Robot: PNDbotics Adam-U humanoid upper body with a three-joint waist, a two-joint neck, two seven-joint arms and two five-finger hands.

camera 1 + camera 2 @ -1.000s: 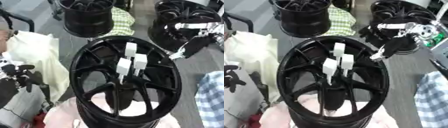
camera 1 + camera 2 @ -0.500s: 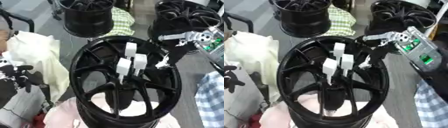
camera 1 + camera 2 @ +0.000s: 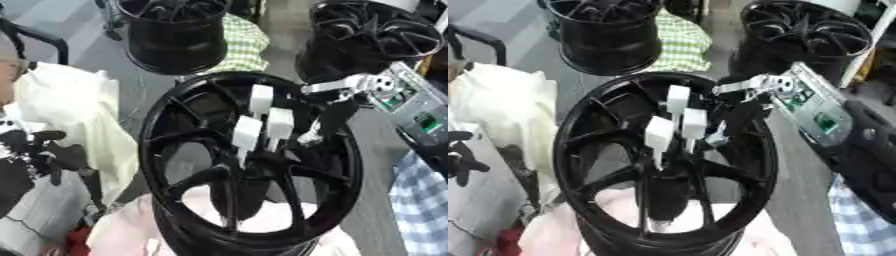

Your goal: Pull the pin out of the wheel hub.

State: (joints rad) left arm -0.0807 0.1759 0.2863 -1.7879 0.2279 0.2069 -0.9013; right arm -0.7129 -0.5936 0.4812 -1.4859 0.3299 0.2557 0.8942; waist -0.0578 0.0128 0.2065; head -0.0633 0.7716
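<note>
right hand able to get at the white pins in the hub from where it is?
Probably yes. The right hand is over the wheel hub rim, just right of the three white pins, with nothing between them. Its fingers are open.

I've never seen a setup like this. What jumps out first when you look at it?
A big black wheel fills the middle, with three white pins standing up over its spokes. From the right, the robot's right hand reaches over the wheel's rim beside the pins; whether it touches one I cannot tell. Two more black wheels stand behind, and the left hand rests at the left edge.
</note>
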